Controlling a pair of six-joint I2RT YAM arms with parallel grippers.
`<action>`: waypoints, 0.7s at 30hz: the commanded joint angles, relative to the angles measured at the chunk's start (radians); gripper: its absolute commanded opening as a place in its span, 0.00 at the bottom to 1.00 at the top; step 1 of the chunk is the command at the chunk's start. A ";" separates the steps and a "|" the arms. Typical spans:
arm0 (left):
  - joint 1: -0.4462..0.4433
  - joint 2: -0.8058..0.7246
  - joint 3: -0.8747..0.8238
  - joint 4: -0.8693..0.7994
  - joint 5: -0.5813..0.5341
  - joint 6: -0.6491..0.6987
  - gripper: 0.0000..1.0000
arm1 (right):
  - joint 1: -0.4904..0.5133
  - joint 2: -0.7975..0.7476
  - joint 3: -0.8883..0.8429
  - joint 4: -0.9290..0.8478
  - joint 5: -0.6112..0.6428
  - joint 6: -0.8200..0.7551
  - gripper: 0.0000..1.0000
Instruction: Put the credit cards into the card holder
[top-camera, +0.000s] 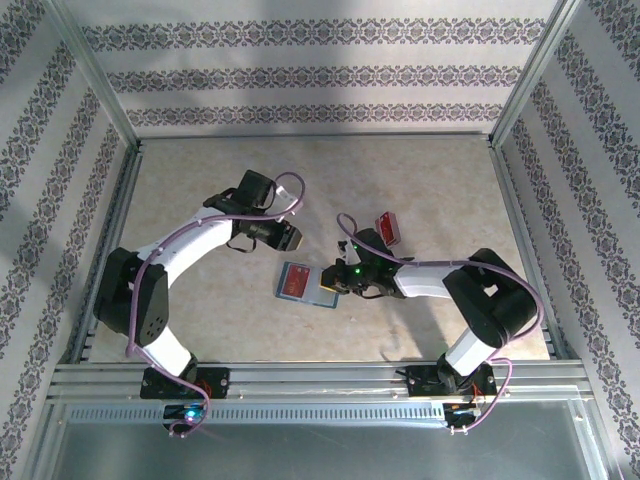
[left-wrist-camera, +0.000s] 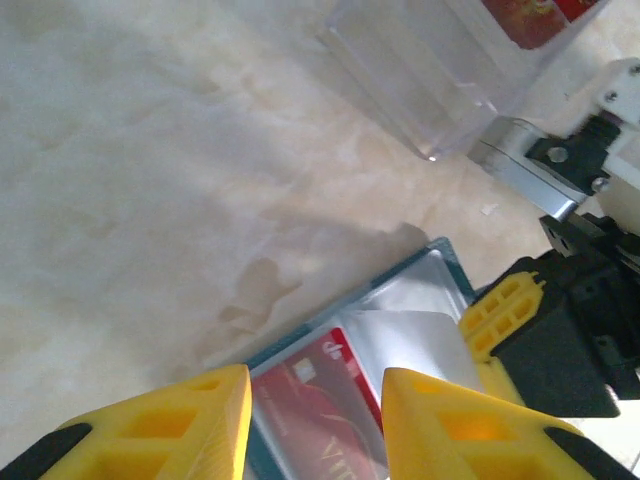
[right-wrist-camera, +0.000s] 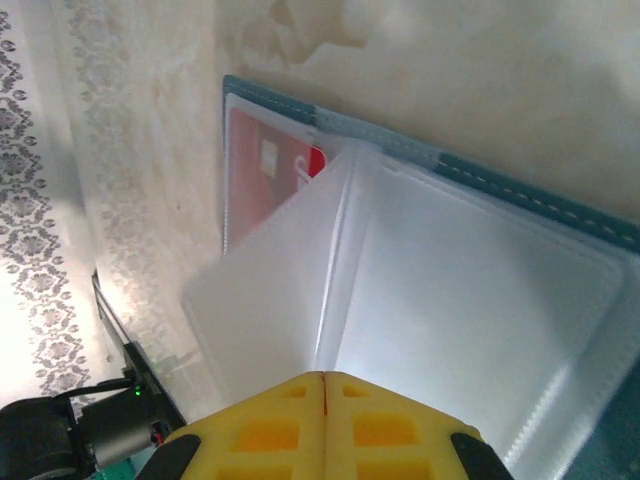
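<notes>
The teal card holder (top-camera: 313, 291) lies open on the table between the arms. One red credit card (left-wrist-camera: 325, 400) sits in its left pocket, also seen as the red credit card (right-wrist-camera: 265, 160) under clear plastic. A pale leaf (right-wrist-camera: 270, 300) lies partly over it; whether this is a card or a pocket sheet I cannot tell. My left gripper (left-wrist-camera: 315, 385) hovers open over the red card, nothing between its fingers. My right gripper (right-wrist-camera: 325, 378) is shut, its tip resting on the holder's pale inner pockets (right-wrist-camera: 470, 300) near the fold.
A clear plastic box (top-camera: 388, 228) holding red cards (left-wrist-camera: 530, 15) stands just beyond the right gripper, close to the holder. Metal frame rails and patterned walls enclose the table. Bare tabletop (left-wrist-camera: 150, 180) stretches left of and beyond the holder.
</notes>
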 joint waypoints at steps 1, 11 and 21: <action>0.027 -0.029 -0.007 -0.024 -0.024 0.038 0.40 | 0.011 0.025 0.025 0.053 -0.033 0.023 0.01; 0.043 -0.012 0.004 -0.065 -0.061 0.080 0.41 | 0.047 0.121 0.097 0.102 -0.038 0.052 0.01; 0.073 -0.020 0.007 -0.106 -0.075 0.143 0.31 | 0.092 0.265 0.241 0.015 0.003 0.027 0.02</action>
